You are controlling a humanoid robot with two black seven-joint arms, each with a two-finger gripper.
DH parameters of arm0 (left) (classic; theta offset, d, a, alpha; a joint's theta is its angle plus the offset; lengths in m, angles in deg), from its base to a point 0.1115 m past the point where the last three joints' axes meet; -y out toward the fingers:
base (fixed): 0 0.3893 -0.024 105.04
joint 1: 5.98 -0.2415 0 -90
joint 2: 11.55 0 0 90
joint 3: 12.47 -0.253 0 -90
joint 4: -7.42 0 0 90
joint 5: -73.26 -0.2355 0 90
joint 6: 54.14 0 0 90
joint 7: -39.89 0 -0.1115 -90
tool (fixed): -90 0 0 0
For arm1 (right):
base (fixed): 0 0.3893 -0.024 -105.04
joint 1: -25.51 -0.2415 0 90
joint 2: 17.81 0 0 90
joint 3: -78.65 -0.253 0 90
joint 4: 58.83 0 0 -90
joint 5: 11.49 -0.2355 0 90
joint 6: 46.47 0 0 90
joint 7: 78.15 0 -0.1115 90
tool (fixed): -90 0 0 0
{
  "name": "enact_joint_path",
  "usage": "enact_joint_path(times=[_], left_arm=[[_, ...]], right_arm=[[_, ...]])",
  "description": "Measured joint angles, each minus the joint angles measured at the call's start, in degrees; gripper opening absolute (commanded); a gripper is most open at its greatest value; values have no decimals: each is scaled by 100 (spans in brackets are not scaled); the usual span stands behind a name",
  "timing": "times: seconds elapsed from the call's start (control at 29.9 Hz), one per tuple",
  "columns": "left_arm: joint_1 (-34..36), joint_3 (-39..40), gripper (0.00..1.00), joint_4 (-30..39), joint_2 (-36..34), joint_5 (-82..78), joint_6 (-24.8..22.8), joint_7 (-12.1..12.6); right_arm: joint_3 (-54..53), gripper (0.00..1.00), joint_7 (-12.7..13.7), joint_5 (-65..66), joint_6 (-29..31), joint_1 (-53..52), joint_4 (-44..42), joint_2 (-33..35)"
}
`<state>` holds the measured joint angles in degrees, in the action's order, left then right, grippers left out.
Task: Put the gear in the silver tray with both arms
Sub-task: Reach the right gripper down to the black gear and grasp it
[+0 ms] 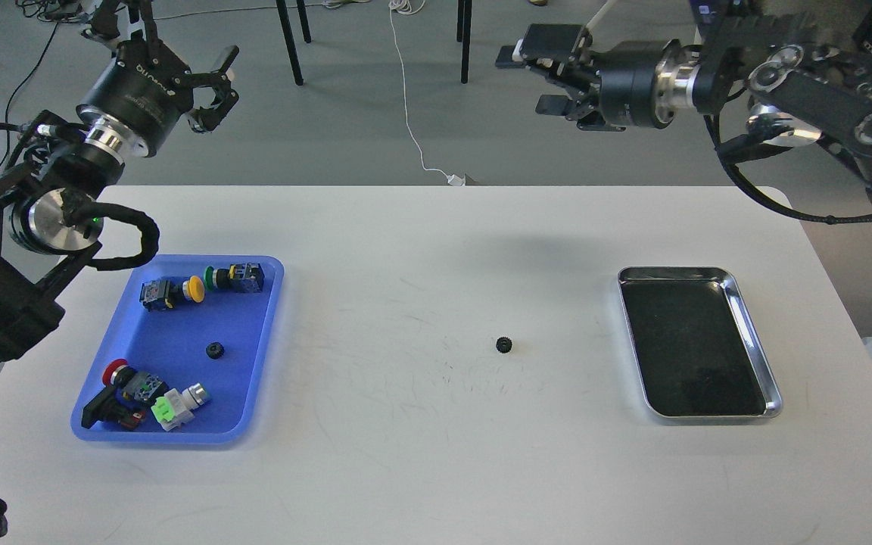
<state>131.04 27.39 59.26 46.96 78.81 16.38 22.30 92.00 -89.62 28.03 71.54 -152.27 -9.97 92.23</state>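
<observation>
A small black gear (503,345) lies on the white desk (436,469) at centre frame, well apart from the silver tray (755,333) at right. Left pincer (216,83) and right pincer (534,79) both hang open, holding nothing, along the top of the frame.

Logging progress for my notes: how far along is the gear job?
Nothing is done: the silver tray holds nothing. Nothing is in hand: the left gripper and right gripper hang open above the table. One gear lies mid-table, another in the blue tray.
</observation>
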Motion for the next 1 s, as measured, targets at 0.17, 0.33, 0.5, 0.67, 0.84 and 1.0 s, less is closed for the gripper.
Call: enact_joint_path(times=[0.17, 0.33, 0.5, 0.67, 0.84, 1.0], left_arm=[[-195, 270, 98, 26, -110, 14, -7, 0], [-273, 335, 98, 27, -223, 18, -61, 0], [-373, 339, 98, 36, -279, 58, -163, -26], [-427, 346, 98, 32, -222, 76, -217, -43], [-430, 355, 98, 32, -211, 77, -223, -48], [-432, 357, 98, 33, -217, 77, -227, -47]], right_arm=[[1013, 95, -38, 932, -2, -273, 203, -612], [1660, 93, -53, 1545, -4, -292, 718, -738], [2078, 93, -137, 1888, -4, -212, 914, -837], [2383, 82, -154, 1918, -4, -53, 799, -1100], [2451, 71, -139, 1920, -3, 150, 549, -1321], [2466, 63, -137, 1920, -1, 442, 204, -1623]])
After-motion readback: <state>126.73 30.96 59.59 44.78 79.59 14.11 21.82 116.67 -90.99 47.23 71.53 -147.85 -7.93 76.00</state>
